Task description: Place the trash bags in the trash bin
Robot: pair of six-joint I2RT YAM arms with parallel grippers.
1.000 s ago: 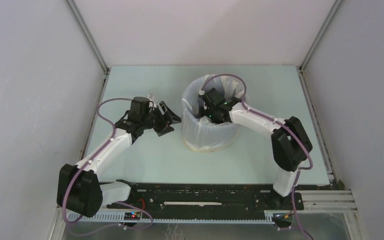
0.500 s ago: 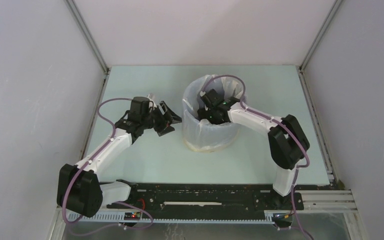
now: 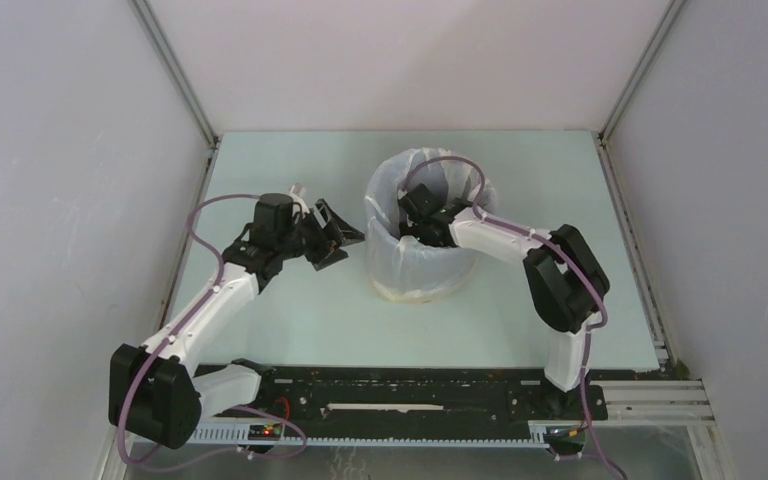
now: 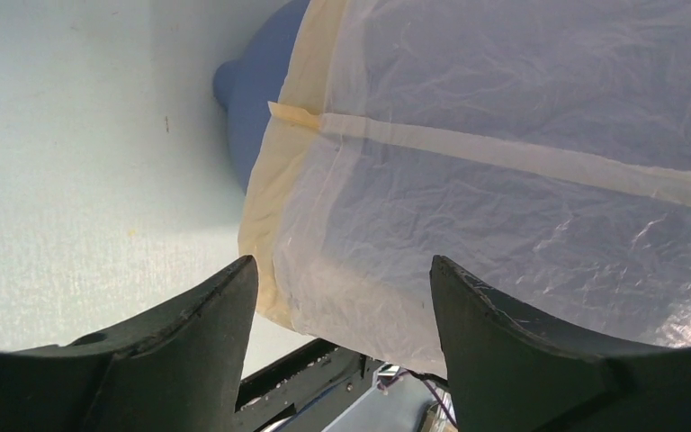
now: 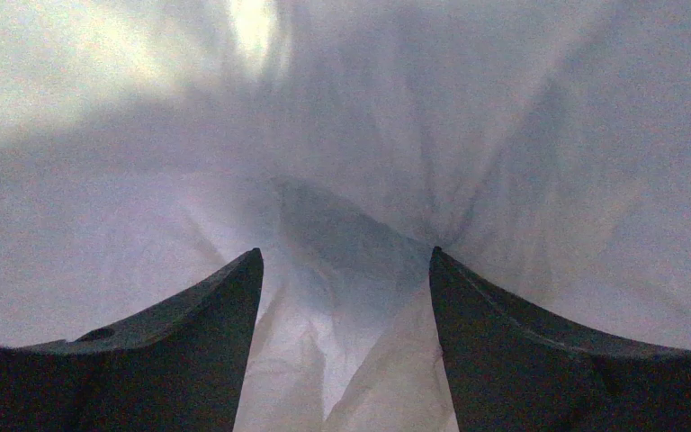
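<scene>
Starting at the near edge: the two arm bases sit at about 7 and 5 o'clock on the pale green table (image 3: 300, 320), and both arms reach in toward the middle.

The left gripper (image 4: 342, 270) is parked at 9 o'clock from the trash bin (image 4: 256, 94), just beside it. I can't see any contact. Its fingers are spread wide with nothing between them, pointing straight at the covered side wall.

The trash bin stands upright roughly mid-table. You can barely see it, since only a bit of blue wall pokes out in the left wrist view. That's because the trash bag (image 3: 410, 262) is in it and folded over the rim. It hangs down the outside nearly to the table, with its pale yellow band running around the bottom at the foot of the bin. It's crinkly and see-through, and the blue tints it.

The right arm comes in from 4 o'clock and dips over the rim. The right gripper (image 5: 342, 261) is down inside the lined bin with its fingers apart, not clamped on anything. The white plastic puckers into creases around and beyond the tips. I can't tell if the tips are actually pressing on it.
</scene>
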